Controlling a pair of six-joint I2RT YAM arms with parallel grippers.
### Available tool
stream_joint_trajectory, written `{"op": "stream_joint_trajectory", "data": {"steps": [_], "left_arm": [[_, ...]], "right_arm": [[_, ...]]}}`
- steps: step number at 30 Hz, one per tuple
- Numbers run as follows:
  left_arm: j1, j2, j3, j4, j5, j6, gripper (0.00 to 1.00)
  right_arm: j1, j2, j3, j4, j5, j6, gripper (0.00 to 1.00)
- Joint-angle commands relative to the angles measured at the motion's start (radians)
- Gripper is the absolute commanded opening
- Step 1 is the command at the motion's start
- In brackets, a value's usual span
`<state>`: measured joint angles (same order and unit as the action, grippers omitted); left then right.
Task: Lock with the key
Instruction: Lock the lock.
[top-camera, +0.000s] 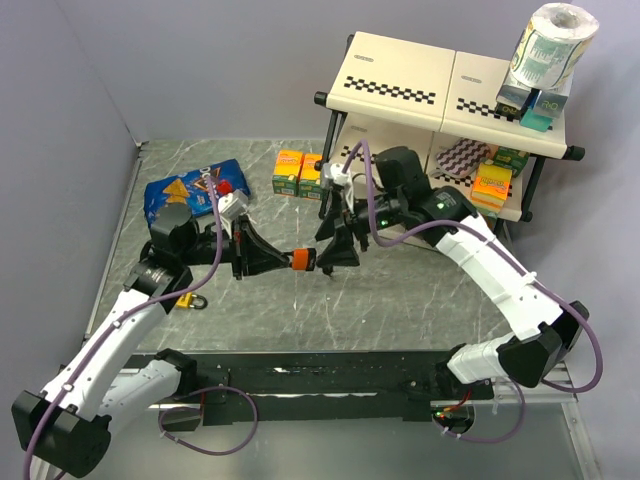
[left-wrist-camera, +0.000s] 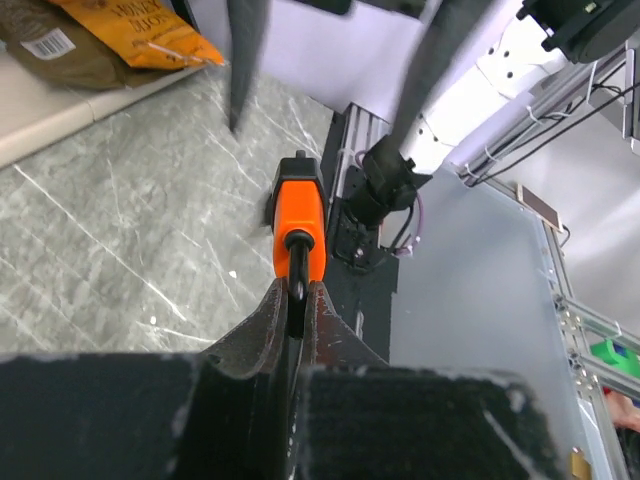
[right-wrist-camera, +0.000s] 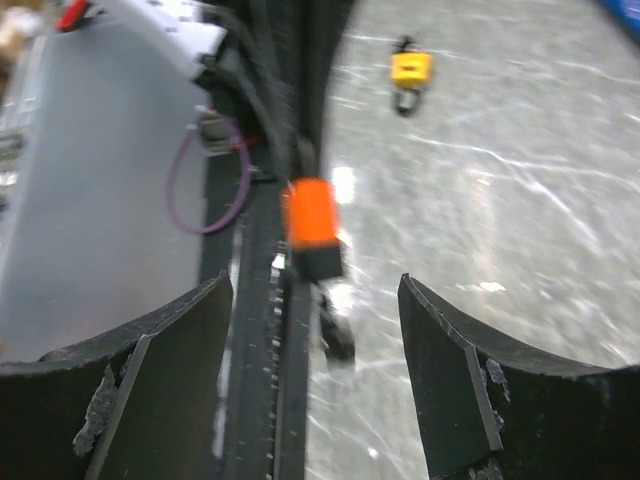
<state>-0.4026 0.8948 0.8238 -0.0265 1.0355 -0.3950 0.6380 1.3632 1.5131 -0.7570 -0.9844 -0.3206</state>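
The left gripper (left-wrist-camera: 297, 300) is clamped on the dark loop of the orange lock (left-wrist-camera: 300, 215), holding it in the air above the table (top-camera: 420, 300). The right gripper (top-camera: 337, 257) stands wide apart just beside the lock, touching nothing. A yellow lock (top-camera: 195, 300) lies on the grey marbled table by the left arm. A chip bag (top-camera: 195, 190) and a shelf (top-camera: 440, 90) are behind.

The right wrist view was blurred: the orange padlock (right-wrist-camera: 312, 218) had soft edges, and the dark piece (right-wrist-camera: 338, 336) hanging under it could not be identified. In the left wrist view its shackle was hidden between the closed fingers (left-wrist-camera: 262, 330) of the left gripper (left-wrist-camera: 297, 290), and the top edge cut off the wide-apart fingers (left-wrist-camera: 245, 60) of the right gripper (left-wrist-camera: 315, 130). From above, the left arm (top-camera: 130, 320) partly covered the yellow padlock (top-camera: 194, 300).
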Motion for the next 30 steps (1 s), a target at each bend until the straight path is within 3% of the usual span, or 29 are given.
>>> {"op": "stream_joint_trajectory", "data": {"steps": [1, 11, 18, 20, 27, 28, 30], "left_arm": [[0.013, -0.011, 0.083, -0.041, 0.081, 0.073, 0.01], [0.011, -0.020, 0.074, -0.001, 0.094, 0.050, 0.01], [0.013, -0.019, 0.063, 0.019, 0.086, 0.036, 0.01], [0.011, -0.017, 0.061, 0.020, 0.084, 0.035, 0.01], [0.013, -0.017, 0.060, 0.005, 0.075, 0.051, 0.01], [0.011, -0.016, 0.057, 0.005, 0.072, 0.056, 0.01], [0.013, -0.013, 0.057, 0.002, 0.074, 0.061, 0.01]], "right_arm": [[-0.031, -0.053, -0.008, -0.030, 0.016, -0.061, 0.75], [-0.024, -0.036, -0.031, -0.050, 0.010, -0.058, 0.54], [0.017, -0.036, -0.048, -0.083, 0.007, -0.097, 0.51], [0.029, -0.035, -0.051, -0.094, 0.015, -0.120, 0.46], [0.026, -0.038, -0.063, -0.105, 0.032, -0.136, 0.10], [0.025, -0.044, -0.067, -0.111, 0.036, -0.144, 0.01], [0.020, -0.052, -0.083, -0.114, 0.039, -0.144, 0.00]]}}
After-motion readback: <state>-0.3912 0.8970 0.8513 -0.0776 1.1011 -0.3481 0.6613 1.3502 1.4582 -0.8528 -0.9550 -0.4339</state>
